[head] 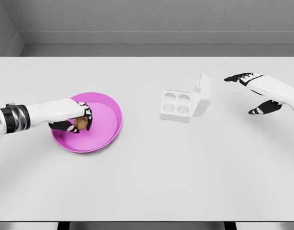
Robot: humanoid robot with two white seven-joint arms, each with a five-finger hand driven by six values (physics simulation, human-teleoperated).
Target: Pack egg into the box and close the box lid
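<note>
Reaching in from the left edge, the left hand sits inside the pink bowl, its dark fingers curled down around a small brown egg. The egg shows only as a tan patch between thumb and fingers, so the grip looks closed on it, though whether the egg is lifted off the bowl's floor or resting on it cannot be told. Nothing else shows in the bowl; its bare pink floor and raised rim spread to the right of the hand and toward the viewer.

Well to the right of that hand, on the white bench, stands the white box. It has four round wells in a two-by-two block, and all four are bare. Its lid is hinged on the side farther from the left hand and stands up, tilted a little outward, leaving the wells fully exposed.

Farther right again, beyond the lid, the right hand hangs above the bench with its arm coming in from the right edge. Its fingers are stretched out flat, pointing left toward the box, the thumb hanging apart below them, and it holds nothing. It is clear of the lid, not touching it.
</note>
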